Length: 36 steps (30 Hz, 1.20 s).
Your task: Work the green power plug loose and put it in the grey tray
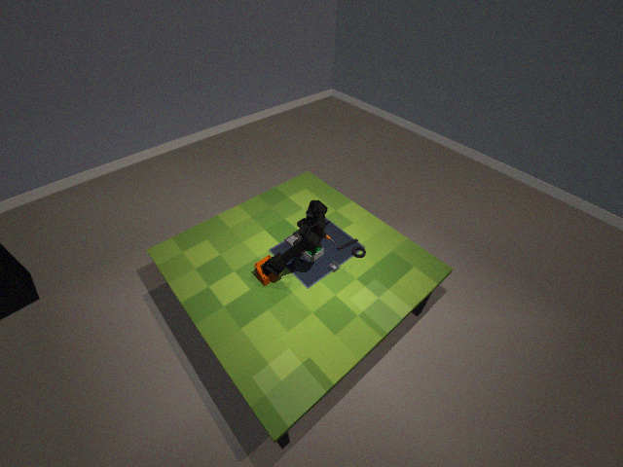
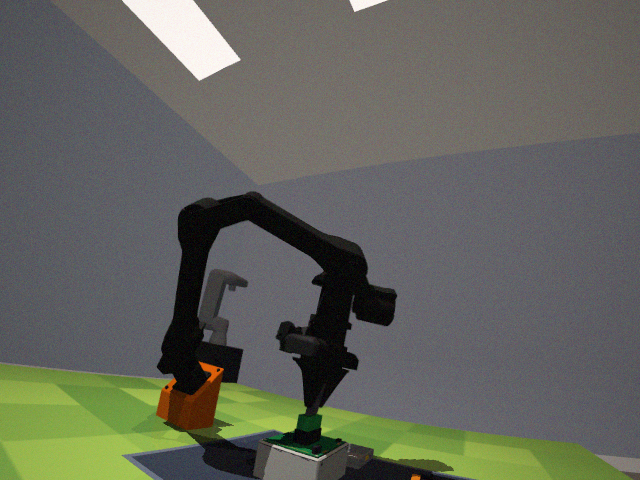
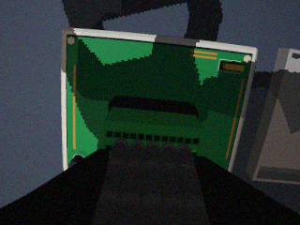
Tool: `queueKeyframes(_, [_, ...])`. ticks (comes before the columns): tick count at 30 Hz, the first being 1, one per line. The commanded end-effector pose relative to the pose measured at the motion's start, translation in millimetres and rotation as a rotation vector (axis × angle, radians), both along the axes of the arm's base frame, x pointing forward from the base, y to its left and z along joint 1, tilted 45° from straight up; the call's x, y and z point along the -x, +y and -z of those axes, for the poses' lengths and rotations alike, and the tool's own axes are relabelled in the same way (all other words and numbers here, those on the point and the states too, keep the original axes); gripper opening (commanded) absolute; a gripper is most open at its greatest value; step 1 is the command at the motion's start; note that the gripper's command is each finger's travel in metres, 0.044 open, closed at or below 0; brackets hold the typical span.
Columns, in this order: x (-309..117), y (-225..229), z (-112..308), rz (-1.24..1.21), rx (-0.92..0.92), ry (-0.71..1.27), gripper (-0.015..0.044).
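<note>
Removal of the plug, grasp stage. The plug (image 2: 309, 422) (image 3: 152, 124) stood above the black socket (image 2: 307, 435) (image 3: 155, 104) on the board (image 1: 315, 250) (image 2: 279, 440) (image 3: 127, 49), which lay on the mat (image 1: 308, 276) (image 2: 170, 459) (image 3: 28, 117), nearer the top corner of the worktop (image 1: 302, 326) (image 2: 62, 403) than its bottom corner, as seen from above. The gripper (image 1: 312, 244) (image 2: 312, 411) (image 3: 152, 163) pointed down over the board, its fingers closed together on top of the plug.

Completed: the approach but not, as judged from the closed fingers, the grasp. In the exterior view the plug appeared roughly upright, with no evident gap between it and the socket; whether it had loosened at all could not be told. Extraction was therefore judged not yet achieved.

Outstanding: grasping the plug; working it loose, presumably by rocking rather than by a straight pull; lifting it out; and carrying it to the tray (image 1: 292, 239) (image 2: 360, 456) (image 3: 277, 127). The tray lay just beside the board, on the side towards the worktop's upper left edge in the top view, so the transfer was judged short. The plug was not in the tray. Release and withdrawal of the gripper were also to be done, leaving most of the task ahead.
</note>
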<state>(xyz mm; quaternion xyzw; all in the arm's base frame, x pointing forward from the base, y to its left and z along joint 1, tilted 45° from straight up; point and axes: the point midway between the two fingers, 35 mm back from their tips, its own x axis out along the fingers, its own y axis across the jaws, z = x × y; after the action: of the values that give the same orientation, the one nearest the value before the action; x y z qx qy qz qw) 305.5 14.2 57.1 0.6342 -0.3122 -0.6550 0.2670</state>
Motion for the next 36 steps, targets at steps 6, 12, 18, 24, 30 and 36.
queueKeyframes(6, [0.8,3.3,-22.0,-0.036,-0.202,-0.018,0.0000])
queueKeyframes(12, [0.7,7.0,-19.7,-0.037,-0.152,-0.016,0.0000])
queueKeyframes(18, [0.4,17.4,-9.5,-0.036,0.017,-0.007,0.0000])
queueKeyframes(24, [0.4,20.2,-8.0,-0.036,0.053,-0.005,0.0000])
queueKeyframes(30, [0.5,12.4,-18.3,-0.037,-0.097,-0.013,0.0000])
queueKeyframes(36, [0.7,6.5,-26.2,-0.036,-0.210,-0.018,0.0000])
